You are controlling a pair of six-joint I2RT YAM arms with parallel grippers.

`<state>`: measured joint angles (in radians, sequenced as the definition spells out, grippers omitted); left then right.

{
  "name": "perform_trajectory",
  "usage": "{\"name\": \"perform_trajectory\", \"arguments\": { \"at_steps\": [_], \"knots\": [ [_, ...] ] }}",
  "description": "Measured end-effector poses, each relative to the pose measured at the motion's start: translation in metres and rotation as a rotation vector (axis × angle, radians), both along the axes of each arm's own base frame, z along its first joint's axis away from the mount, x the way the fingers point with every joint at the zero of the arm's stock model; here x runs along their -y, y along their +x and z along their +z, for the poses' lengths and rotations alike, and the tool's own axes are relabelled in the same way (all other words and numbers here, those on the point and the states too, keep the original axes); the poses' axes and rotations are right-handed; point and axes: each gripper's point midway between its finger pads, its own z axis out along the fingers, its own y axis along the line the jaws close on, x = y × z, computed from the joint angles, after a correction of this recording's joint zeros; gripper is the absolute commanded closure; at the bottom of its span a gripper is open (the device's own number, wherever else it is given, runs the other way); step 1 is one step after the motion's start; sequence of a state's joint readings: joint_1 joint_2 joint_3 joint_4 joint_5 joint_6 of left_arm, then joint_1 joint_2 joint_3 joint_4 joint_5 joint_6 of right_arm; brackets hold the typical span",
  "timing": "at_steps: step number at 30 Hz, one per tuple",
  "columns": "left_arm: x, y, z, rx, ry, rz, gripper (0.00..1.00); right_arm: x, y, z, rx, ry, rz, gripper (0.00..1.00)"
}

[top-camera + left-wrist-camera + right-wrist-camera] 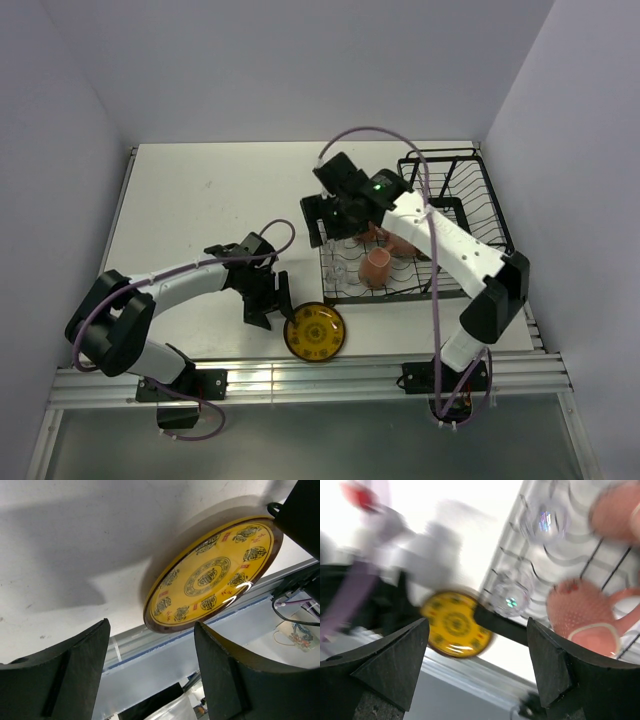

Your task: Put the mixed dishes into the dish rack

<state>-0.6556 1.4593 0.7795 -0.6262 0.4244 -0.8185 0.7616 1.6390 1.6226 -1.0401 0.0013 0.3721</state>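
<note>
- left arm (175,282), left of the frame: white link shells between bulky black joint housings
- right arm (455,250), right of the frame: the same white shells and black joints, with a small green light (377,184) on its black wrist block
- thin purple cable (372,129) looping along each arm
- black base blocks (175,388) at the lower edge of the frame
- left gripper (151,627) and right gripper (477,622): thick, matte black, wedge-shaped fingers (60,675) with bevelled inner faces

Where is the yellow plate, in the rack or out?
Out. The yellow plate lies on the table, just outside the dish rack.
</note>
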Motion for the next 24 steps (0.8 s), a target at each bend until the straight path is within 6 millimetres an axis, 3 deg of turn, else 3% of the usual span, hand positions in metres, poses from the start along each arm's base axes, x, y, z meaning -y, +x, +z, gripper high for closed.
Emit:
{"name": "perform_trajectory", "arguments": {
  "at_steps": [5,8,10,15,23,24],
  "knots": [
    [0.001,0.001,-0.009,0.029,-0.020,-0.013,0.37,-0.004,0.001,0.091,0.162,0.177,0.000,0.15],
    [0.002,0.001,-0.018,0.036,-0.030,-0.016,0.43,0.004,-0.007,0.128,0.227,0.252,-0.006,0.15],
    [0.005,0.001,-0.024,0.033,-0.030,-0.023,0.45,0.009,-0.013,0.142,0.250,0.280,-0.012,0.15],
    [0.021,0.002,-0.027,0.020,-0.073,-0.052,0.53,0.025,-0.019,0.147,0.256,0.293,-0.037,0.15],
    [0.038,0.001,-0.033,0.000,-0.112,-0.078,0.79,0.047,-0.028,0.135,0.228,0.270,-0.075,0.15],
    [0.038,0.000,-0.033,0.001,-0.116,-0.081,0.86,0.049,-0.029,0.135,0.230,0.272,-0.077,0.15]
  ]
}}
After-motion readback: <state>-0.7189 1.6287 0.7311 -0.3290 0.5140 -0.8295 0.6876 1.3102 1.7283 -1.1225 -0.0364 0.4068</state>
